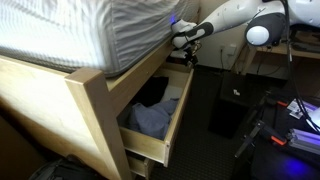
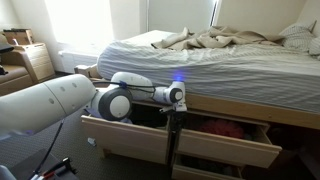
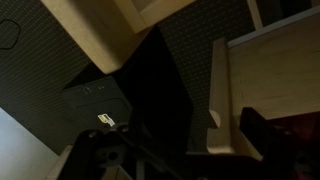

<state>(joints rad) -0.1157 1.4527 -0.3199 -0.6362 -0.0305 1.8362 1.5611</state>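
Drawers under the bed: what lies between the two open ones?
In an exterior view, the gripper hangs over the gap between the drawer with red cloth and the other drawer. Whether it touches either cannot be told.

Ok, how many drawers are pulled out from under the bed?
2. In an exterior view, the foot-end drawer and the head-end drawer, holding red fabric, both stand open along the bed. More may be hidden on its far side.

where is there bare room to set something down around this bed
The sheet between the rumpled blanket and the mattress edge is bare. The drawer is crowded with blue clothes; the fingers hang at its far end.
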